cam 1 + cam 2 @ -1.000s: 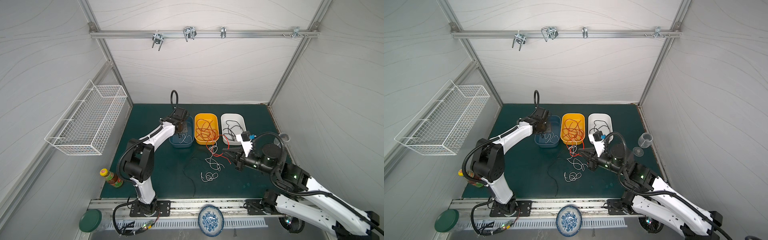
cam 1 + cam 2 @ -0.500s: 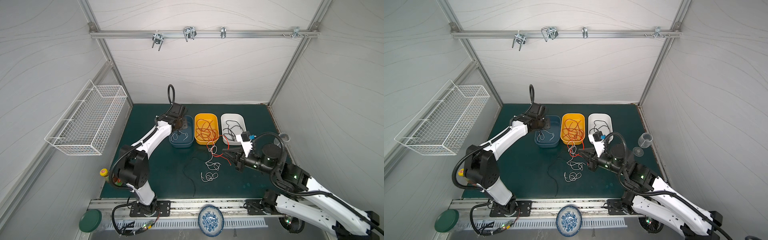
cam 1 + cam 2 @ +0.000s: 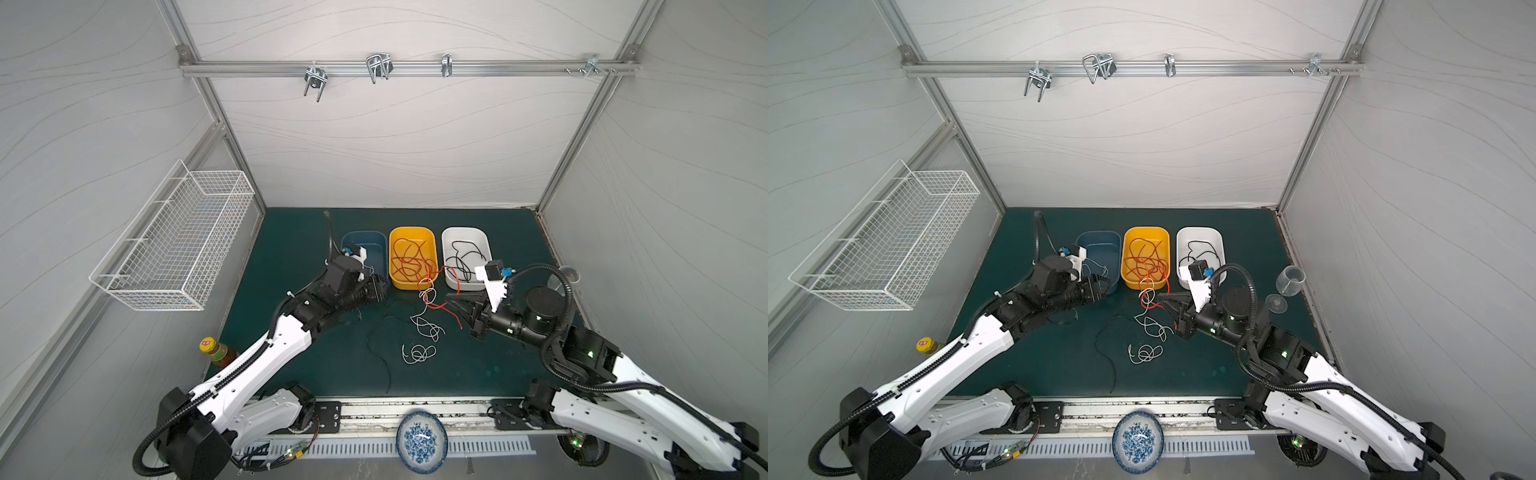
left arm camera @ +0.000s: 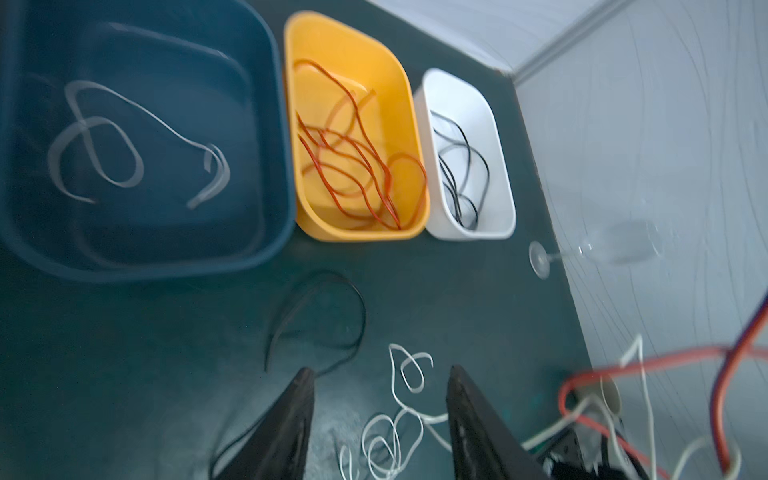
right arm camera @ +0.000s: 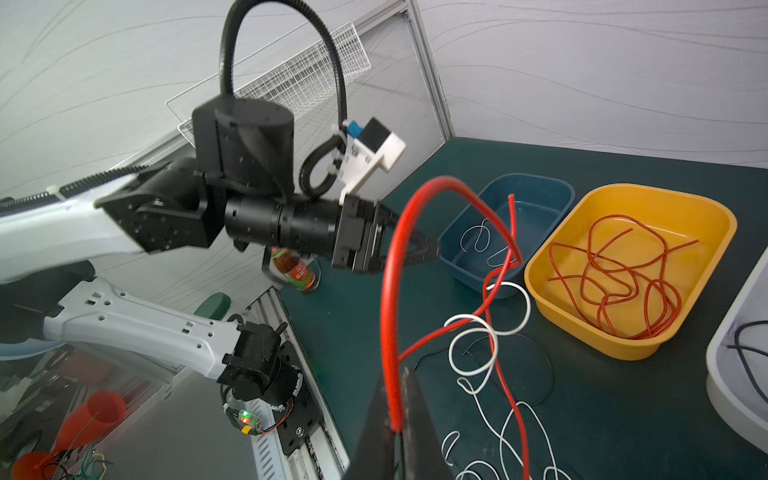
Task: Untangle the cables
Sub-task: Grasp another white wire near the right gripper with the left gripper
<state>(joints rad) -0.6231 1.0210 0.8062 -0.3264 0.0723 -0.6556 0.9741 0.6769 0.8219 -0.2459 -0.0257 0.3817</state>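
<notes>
since a second ago the left claw has swung back from over the blue bin and opened. its jaws now stand partly apart with nothing between them, aimed toward the tangle. one white cable lies loose in that bin, just beside this claw.

the right claw is clamped on the red cable, which is lifted off the surface. from those jaws the red cable arches up and away, then drops ahead of the claw through white loops. its long axis runs from the right claw toward the yellow bin, and a thin free end points upward. more white cable and a black cable lie on the surface between the two claws.

risk, as i judge it: pulling the red strand now would likely drag the white loops along or cinch the crossing tight, because white wraps it just ahead of the grip. the left claw could also pinch two strands at once.
</notes>
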